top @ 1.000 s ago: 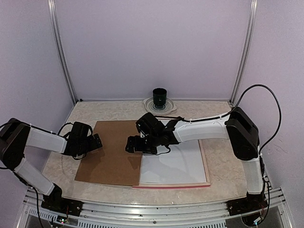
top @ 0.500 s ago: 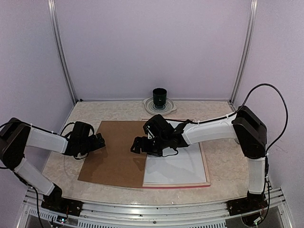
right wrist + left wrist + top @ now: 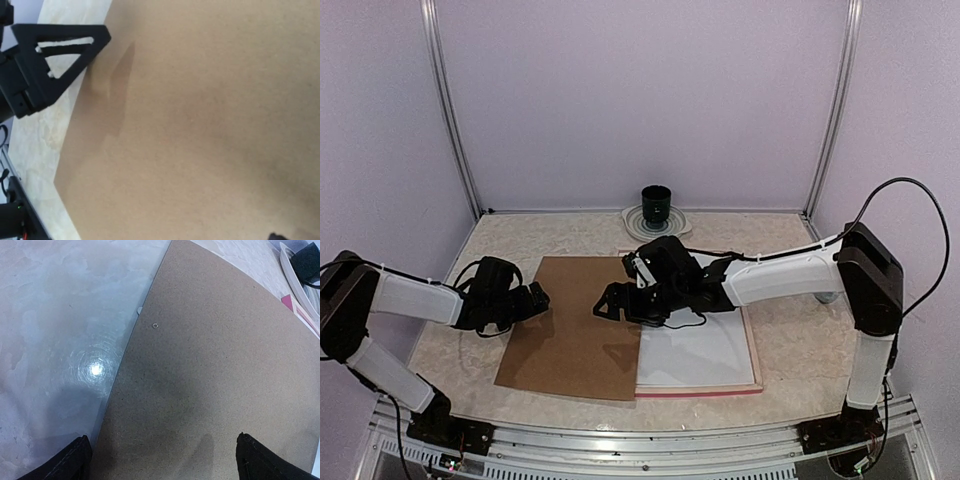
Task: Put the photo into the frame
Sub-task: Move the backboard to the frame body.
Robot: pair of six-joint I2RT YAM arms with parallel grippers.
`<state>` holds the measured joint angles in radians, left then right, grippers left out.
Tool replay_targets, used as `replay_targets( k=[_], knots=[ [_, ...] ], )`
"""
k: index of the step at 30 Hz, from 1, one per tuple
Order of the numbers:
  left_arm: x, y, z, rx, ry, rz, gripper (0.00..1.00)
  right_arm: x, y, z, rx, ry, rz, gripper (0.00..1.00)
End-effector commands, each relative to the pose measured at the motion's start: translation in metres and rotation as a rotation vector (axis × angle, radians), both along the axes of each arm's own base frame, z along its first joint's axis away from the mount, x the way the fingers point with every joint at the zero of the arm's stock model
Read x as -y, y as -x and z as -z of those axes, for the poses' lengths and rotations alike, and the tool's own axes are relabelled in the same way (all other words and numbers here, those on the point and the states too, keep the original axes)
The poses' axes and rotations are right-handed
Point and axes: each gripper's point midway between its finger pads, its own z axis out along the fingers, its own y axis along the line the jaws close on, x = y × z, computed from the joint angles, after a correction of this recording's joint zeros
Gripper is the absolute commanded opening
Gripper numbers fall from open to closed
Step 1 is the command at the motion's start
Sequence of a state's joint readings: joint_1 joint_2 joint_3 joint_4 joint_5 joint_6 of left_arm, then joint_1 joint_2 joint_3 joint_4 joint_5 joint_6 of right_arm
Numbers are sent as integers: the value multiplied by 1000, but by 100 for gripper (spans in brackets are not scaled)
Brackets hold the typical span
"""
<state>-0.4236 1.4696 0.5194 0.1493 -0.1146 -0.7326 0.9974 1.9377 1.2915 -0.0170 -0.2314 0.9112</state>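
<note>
**Both grippers open over a brown board that overlaps a pink frame**

Seen from above, two white and black robot arms reach across a pale marbled table [image 3: 570, 235]. A plain brown backing board [image 3: 570, 330] lies flat in the middle of it.

The left gripper [image 3: 532, 299] sits at the board's left edge with its jaws wide apart. In its wrist view, one dark fingertip [image 3: 70, 460] is over the bare table [image 3: 60, 315]. The other is over the board [image 3: 210, 365], so the board's edge runs between them. Nothing is held. Whether the tips touch the surface cannot be told.

The right gripper [image 3: 608, 305] hangs over the board's right half, pointing toward the left gripper. Its jaws are also spread wide and hold nothing. Its wrist view is almost filled by the board [image 3: 200, 125]. One triangular black finger [image 3: 55, 60] shows at the upper left, over the board's edge and the table [image 3: 55, 150].

The frame [image 3: 756, 350] lies flat under the right gripper and that arm's forearm. Its narrow pink rim shows along the near and right sides. The board covers its left part.

A white sheet [image 3: 695, 350] fills the frame's opening. Whether this is a mat or a print cannot be told.

Beyond both grippers, at the back of the table, a dark green cup [image 3: 656, 203] stands on a pale plate [image 3: 676, 227].
</note>
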Motion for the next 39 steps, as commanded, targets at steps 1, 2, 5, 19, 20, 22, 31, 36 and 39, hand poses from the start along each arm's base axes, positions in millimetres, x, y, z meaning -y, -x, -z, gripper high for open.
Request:
replay_targets(
  k=[1, 2, 5, 19, 20, 22, 31, 36, 39],
  knots=[
    [2, 9, 2, -18, 16, -6, 99, 4, 5, -14, 25, -32, -21, 93],
    [1, 10, 4, -21, 12, -11, 99, 6, 5, -15, 31, -27, -15, 93],
    [-4, 13, 8, -34, -6, -26, 99, 20, 5, -13, 38, 12, 20, 93],
    [-1, 22, 7, -40, 12, -22, 99, 63, 3, 13, 22, 80, 85, 93],
    [0, 23, 7, -40, 13, -20, 99, 59, 2, 14, 19, 76, 74, 93],
    [1, 24, 7, -41, 16, -18, 99, 54, 3, 21, 2, 79, 55, 93],
    [10, 31, 10, -45, 26, 1, 99, 50, 5, 38, -33, 93, 41, 93],
    [16, 32, 9, -39, 34, 14, 99, 39, 8, 34, -31, 37, 6, 93],
    [21, 33, 8, -36, 43, 25, 99, 35, 9, 33, -35, 16, -12, 93]
  ],
)
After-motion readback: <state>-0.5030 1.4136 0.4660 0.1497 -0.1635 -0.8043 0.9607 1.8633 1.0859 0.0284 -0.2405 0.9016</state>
